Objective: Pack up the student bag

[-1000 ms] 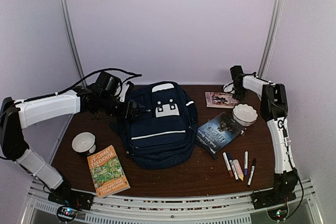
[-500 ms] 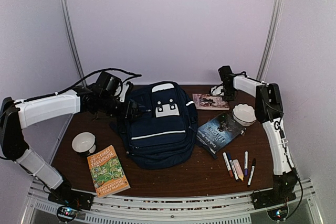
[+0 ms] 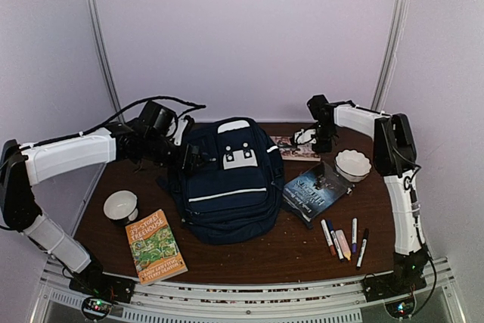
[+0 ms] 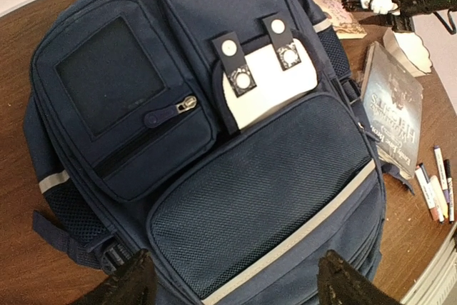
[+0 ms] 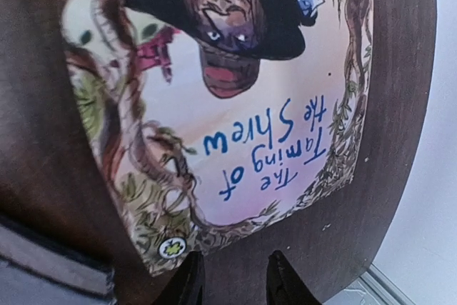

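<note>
Book (image 5: 214, 105) edge just beside right tool (image 5: 232, 280).

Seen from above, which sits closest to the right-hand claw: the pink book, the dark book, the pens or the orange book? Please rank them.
1. Pink book, at the back, right by the right gripper.
2. Dark book, just in front of it.
3. Pens, front right.
4. Orange book, front left, across the table.

Top high, wide; wrists close, downward; left shares bag (image 3: 227, 187).
</note>
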### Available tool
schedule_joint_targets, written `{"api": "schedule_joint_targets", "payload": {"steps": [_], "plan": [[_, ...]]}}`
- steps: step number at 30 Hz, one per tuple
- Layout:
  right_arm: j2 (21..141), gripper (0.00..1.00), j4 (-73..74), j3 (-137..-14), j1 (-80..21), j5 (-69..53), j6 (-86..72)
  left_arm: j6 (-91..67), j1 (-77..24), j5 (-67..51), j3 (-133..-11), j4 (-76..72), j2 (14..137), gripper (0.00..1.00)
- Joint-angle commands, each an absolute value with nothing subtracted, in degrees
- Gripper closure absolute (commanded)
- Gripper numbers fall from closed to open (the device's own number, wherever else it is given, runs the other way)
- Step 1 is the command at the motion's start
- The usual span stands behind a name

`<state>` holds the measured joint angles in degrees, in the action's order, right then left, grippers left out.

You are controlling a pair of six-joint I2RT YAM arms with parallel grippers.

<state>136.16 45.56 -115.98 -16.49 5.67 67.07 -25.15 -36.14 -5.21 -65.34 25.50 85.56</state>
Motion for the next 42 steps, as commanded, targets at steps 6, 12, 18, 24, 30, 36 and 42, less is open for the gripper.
{"api": "schedule_joint_targets", "payload": {"steps": [6,12,18,24,30,36,42], "plan": [[135.3,0.65,43.7,-125.3,-13.8,5.8,49.0,-23.5,-38.0,-7.9,-67.4,23.6,87.6,0.21],[143.2,0.67,34.7,-133.4,-14.2,12.9,47.5,-23.2,-38.2,-7.8,-67.9,25.1,87.4,0.21],[149.9,0.66,27.5,-137.5,-14.7,14.4,52.8,-23.7,-38.3,-6.9,-67.1,25.4,87.2,0.21],[153.6,0.64,27.1,-139.1,-15.7,14.1,61.4,-24.1,-38.2,-6.7,-67.1,25.4,87.8,0.21],[152.1,0.66,39.2,-139.7,-16.9,5.1,68.4,-23.9,-38.2,-6.0,-67.2,25.4,88.6,0.21],[150.5,0.69,53.4,-139.8,-18.8,1.8,73.3,-23.6,-38.2,-6.0,-67.4,25.4,88.6,0.21],[149.7,0.73,63.9,-139.6,-19.9,1.4,72.5,-23.3,-38.2,-6.3,-67.5,25.4,88.2,0.21]]}}
